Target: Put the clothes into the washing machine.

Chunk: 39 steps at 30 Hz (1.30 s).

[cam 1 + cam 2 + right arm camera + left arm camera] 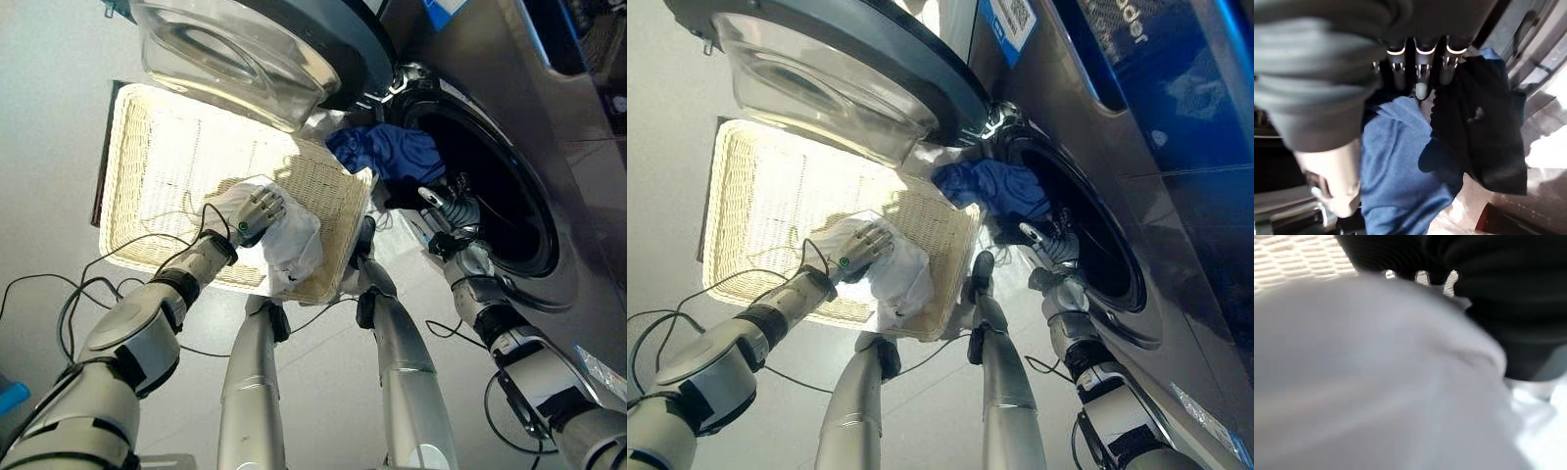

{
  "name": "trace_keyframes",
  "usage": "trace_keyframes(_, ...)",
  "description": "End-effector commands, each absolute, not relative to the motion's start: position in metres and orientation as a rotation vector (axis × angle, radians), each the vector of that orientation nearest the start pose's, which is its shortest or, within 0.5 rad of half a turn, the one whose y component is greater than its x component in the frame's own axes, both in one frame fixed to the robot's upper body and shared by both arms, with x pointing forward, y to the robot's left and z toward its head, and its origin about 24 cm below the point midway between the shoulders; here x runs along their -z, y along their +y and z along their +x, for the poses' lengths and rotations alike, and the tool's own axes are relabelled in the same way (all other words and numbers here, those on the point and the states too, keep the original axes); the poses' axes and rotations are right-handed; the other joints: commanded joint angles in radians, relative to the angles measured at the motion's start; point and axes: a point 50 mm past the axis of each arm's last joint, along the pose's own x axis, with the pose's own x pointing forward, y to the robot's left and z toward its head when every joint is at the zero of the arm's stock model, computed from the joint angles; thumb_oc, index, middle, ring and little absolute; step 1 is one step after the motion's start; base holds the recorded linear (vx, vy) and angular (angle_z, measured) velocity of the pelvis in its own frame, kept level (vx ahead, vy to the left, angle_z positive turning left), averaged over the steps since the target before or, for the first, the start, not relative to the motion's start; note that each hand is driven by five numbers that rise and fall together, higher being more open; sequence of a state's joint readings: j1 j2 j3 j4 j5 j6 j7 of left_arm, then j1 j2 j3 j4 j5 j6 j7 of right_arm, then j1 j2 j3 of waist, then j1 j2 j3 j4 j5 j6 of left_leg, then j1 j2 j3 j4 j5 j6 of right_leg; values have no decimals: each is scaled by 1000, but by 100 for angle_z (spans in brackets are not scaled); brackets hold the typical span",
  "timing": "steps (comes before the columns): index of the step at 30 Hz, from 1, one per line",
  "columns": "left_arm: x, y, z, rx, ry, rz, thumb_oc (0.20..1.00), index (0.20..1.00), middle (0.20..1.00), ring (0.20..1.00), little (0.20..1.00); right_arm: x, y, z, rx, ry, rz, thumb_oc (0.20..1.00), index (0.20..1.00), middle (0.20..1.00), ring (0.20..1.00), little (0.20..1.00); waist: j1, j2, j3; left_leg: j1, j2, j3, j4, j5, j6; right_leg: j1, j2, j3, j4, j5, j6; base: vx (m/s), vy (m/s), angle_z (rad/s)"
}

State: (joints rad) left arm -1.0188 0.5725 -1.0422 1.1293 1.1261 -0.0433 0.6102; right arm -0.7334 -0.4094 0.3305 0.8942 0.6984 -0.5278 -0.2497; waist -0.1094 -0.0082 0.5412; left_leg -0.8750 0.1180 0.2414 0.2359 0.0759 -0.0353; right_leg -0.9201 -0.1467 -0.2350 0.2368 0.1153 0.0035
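Two hands work: the left hand (263, 208), fingers spread on a white garment (284, 245) in the wicker basket (157, 147) at centre left; the right hand (446, 208), fingers hidden, is by blue clothes (387, 152) at the washing machine's (549, 147) drum mouth, right.

Cream woven basket (167, 157), white cloth (289, 240), blue shirt (387, 152), black garment (1484, 127), dark grey washer (509, 88), clear door (235, 54).
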Motion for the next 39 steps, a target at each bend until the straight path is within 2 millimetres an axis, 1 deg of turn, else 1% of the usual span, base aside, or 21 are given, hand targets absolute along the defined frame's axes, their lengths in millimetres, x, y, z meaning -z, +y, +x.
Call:
trace_keyframes(1,-114,192,393,157,-545,2327,1000,1000,1000,1000,1000,-141,-214,371,240,-410,148,1000,1000,1000,1000,1000,19,-3,-21,-32,0,9,-55,42,-113,-28,19,-4,57,-13,138,0,0,0)
trace_keyframes(4,-120,194,395,98,-524,2293,1000,1000,1000,1000,1000,-146,-214,372,247,-422,157,1000,1000,1000,1000,1000,16,-5,-21,-58,3,1,-52,45,-116,-53,20,4,55,-5,140,0,0,0)
trace_keyframes(5,-119,194,395,92,-513,2283,1000,1000,1000,1000,1000,-145,-215,371,248,-419,159,1000,1000,1000,1000,1000,16,-6,-21,-54,3,-1,-52,41,-118,-48,20,5,55,-8,141,0,0,0)
trace_keyframes(7,-127,195,397,24,-503,2247,1000,1000,1000,1000,1000,-150,-216,373,250,-436,163,1000,1000,1000,1000,1000,15,-9,-21,-71,6,-8,-52,44,-121,-64,20,12,53,-3,143,0,0,0)
trace_keyframes(10,-133,194,400,4,-501,2236,1000,1000,1000,1000,1000,-155,-216,374,252,-453,175,1000,1000,1000,1000,1000,15,-12,-21,-79,7,-11,-56,47,-124,-71,20,10,50,3,145,0,0,0)
trace_keyframes(11,-136,194,401,-9,-489,2219,1000,1000,1000,1000,1000,-160,-215,376,254,-466,183,1000,1000,1000,1000,1000,14,-14,-21,-92,8,-13,-57,54,-124,-83,20,10,48,11,145,0,0,0)
trace_keyframes(12,-133,194,401,0,-477,2215,1000,1000,1000,1000,1000,-159,-215,375,254,-464,184,1000,1000,1000,1000,1000,13,-16,-21,-87,8,-14,-54,50,-125,-78,20,11,51,7,146,0,0,0)
trace_keyframes(13,-135,195,401,-5,-478,2214,1000,1000,1000,1000,1000,-161,-215,376,254,-469,185,1000,1000,1000,1000,1000,13,-15,-21,-95,8,-14,-55,55,-124,-86,20,11,50,13,145,2,-2,3)
trace_keyframes(14,-132,194,402,22,-436,2214,674,674,674,674,674,-160,-215,376,256,-469,191,1000,1000,1000,1000,1000,12,-18,-21,-90,9,-16,-50,49,-126,-81,20,13,52,7,145,-3,-8,3)
trace_keyframes(15,-131,193,402,45,-427,2214,200,200,200,200,200,-161,-216,376,257,-470,195,1000,1000,1000,1000,1000,11,-20,-21,-87,9,-17,-50,48,-128,-78,21,13,53,8,146,-3,-9,4)
trace_keyframes(16,-133,193,403,42,-429,2215,200,200,200,200,200,-163,-216,376,257,-475,196,1000,1000,1000,1000,1000,11,-20,-21,-94,9,-16,-52,54,-127,-84,21,13,51,13,145,0,0,0)
trace_keyframes(17,-131,194,403,60,-410,2209,200,200,200,200,200,-161,-217,376,261,-473,201,1000,1000,1000,1000,1000,10,-22,-21,-82,12,-14,-49,47,-128,-75,20,10,59,6,147,0,0,0)
trace_keyframes(21,-130,193,402,73,-435,2189,200,200,200,200,200,-161,-219,376,271,-471,214,1000,1000,1000,1000,1000,9,-25,-21,-72,18,-6,-44,46,-127,-67,16,2,71,2,149,0,0,0)
trace_keyframes(27,-133,193,400,48,-504,2134,200,200,200,200,200,-157,-225,374,278,-465,223,1000,1000,1000,1000,1000,12,-16,-21,-50,16,0,-35,42,-130,-49,13,-4,84,-7,147,3,7,-3)
trace_keyframes(29,-136,197,399,-22,-520,2046,200,200,200,200,200,-155,-224,372,277,-463,223,1000,1000,1000,1000,1000,16,-10,-21,-37,13,3,-34,40,-129,-41,13,-5,94,-15,145,-3,13,-5)
trace_keyframes(30,-136,197,399,-32,-517,2033,200,200,200,200,200,-154,-224,372,278,-462,223,1000,1000,1000,1000,1000,17,-9,-21,-35,13,4,-34,40,-128,-39,12,-5,95,-16,145,-10,2,-5)
trace_keyframes(31,-136,199,398,-77,-510,1965,200,200,200,200,200,-151,-222,371,281,-459,222,1000,1000,1000,1000,1000,21,-6,-21,-25,13,8,-33,41,-128,-29,10,-9,98,-22,145,-10,1,-5)
trace_keyframes(34,-136,200,396,-120,-524,1884,200,200,200,200,200,-150,-222,371,282,-456,220,1000,1000,1000,1000,1000,24,-4,-21,-15,11,9,-32,39,-128,-19,8,-10,100,-27,143,-4,0,-1)
trace_keyframes(38,-136,201,395,-137,-528,1855,200,200,200,200,200,-149,-222,370,283,-454,219,1000,1000,1000,1000,1000,26,-4,-21,-11,11,7,-31,39,-127,-15,8,-11,102,-30,143,0,0,0)
trace_keyframes(39,-138,203,392,-210,-573,1718,200,200,200,200,200,-145,-221,370,283,-440,214,1000,1000,1000,1000,1000,33,-2,-21,8,8,3,-27,35,-123,1,5,-13,120,-43,142,-26,-43,1)
